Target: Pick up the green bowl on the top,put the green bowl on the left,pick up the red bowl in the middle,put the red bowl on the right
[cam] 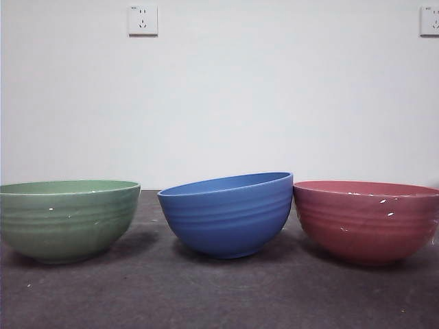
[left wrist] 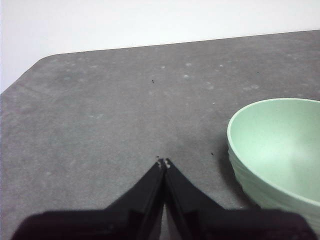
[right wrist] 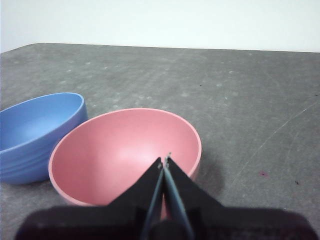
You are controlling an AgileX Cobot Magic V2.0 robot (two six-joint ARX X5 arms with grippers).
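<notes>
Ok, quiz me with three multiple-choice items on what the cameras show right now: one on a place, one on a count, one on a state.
1. Which bowl stands between the other two in the front view?
A. green bowl
B. blue bowl
C. red bowl

2. How many bowls stand on the table?
A. two
B. three
C. four

3. How does the blue bowl sit?
A. tilted, rim leaning toward the green bowl
B. upside down
C. stacked inside the red bowl

Answers:
1 B: the blue bowl has the green bowl on one side and the red bowl on the other.
2 B: three show on the table, side by side.
3 A: its rim is lower on the green bowl's side.
</notes>
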